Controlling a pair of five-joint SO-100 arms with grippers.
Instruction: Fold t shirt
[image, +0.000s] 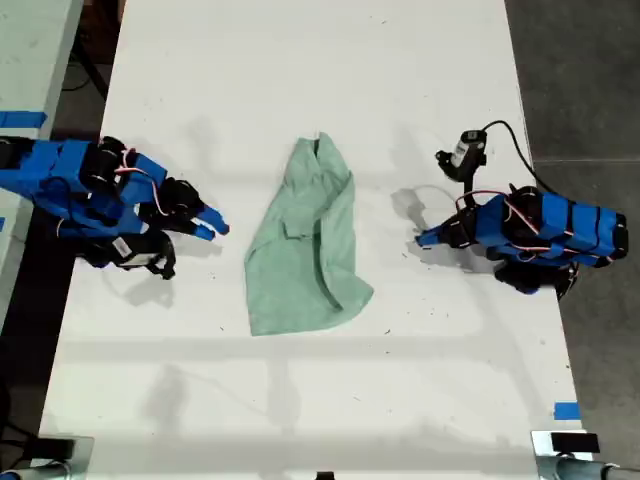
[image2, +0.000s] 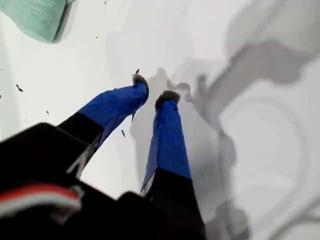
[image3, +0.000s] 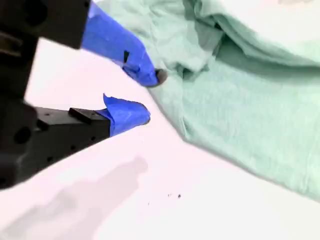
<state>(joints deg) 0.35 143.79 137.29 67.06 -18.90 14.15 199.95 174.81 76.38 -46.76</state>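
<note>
Small pale mint-green t shirt (image: 308, 245) of thin soft fabric lies mid-frame on the white table (image: 300, 60) in the exterior view, long axis vertical; my second gripper (image3: 147, 97), jaws slightly spread and empty, sits just beside its edge, nearer than my first gripper (image2: 154, 90), also slightly parted, empty.

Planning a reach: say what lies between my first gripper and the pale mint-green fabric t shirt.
Only bare white table, t shirt beyond; first wrist view.
</note>
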